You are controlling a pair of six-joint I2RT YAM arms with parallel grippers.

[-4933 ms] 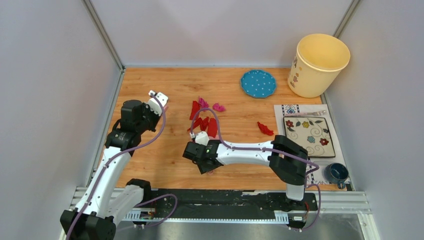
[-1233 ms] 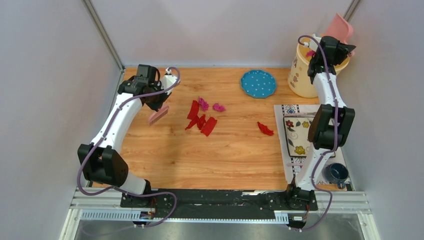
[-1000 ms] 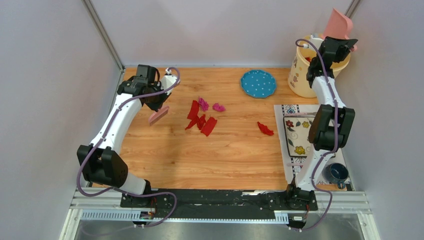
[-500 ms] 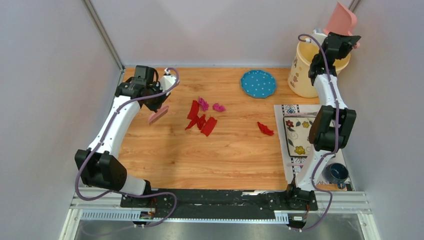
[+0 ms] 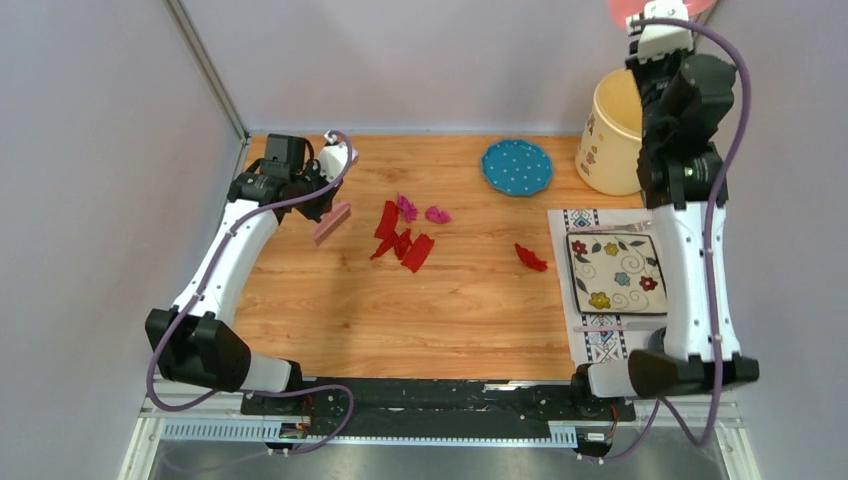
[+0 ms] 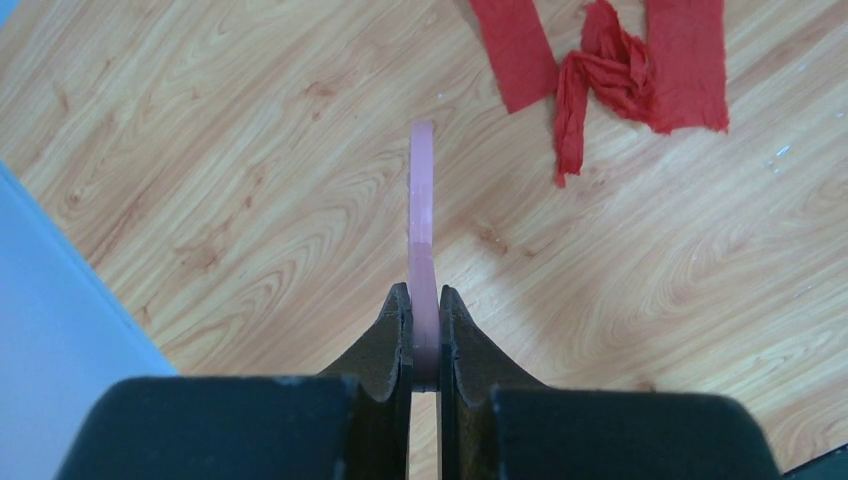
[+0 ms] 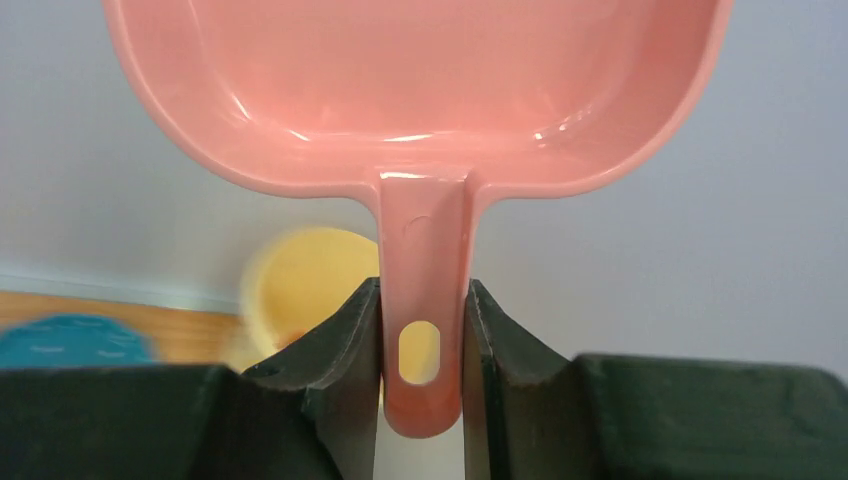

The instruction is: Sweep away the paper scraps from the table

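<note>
Red paper scraps [image 5: 400, 240] lie bunched mid-table, with two magenta scraps [image 5: 437, 214] just behind them and one lone red scrap [image 5: 530, 257] to the right. The bunch also shows in the left wrist view [image 6: 610, 70]. My left gripper [image 5: 318, 200] is shut on a pale pink hand brush [image 5: 331, 221], held edge-on [image 6: 422, 210] just left of the bunch, over the wood table [image 5: 450, 310]. My right gripper [image 7: 420, 300] is shut on the handle of the pink dustpan [image 7: 420, 90], raised high above the back right corner [image 5: 622, 10].
A yellow bucket [image 5: 612, 140] stands at the back right, below the dustpan [image 7: 310, 280]. A blue dotted plate [image 5: 516, 166] lies left of it. A white placemat [image 5: 600, 335] with a flowered square plate [image 5: 615, 272] lies at the right, beside the right arm.
The right arm has swung the dustpan up from the bucket's rim to the top edge of the view. The left gripper has moved the brush slightly right, toward the scraps.
</note>
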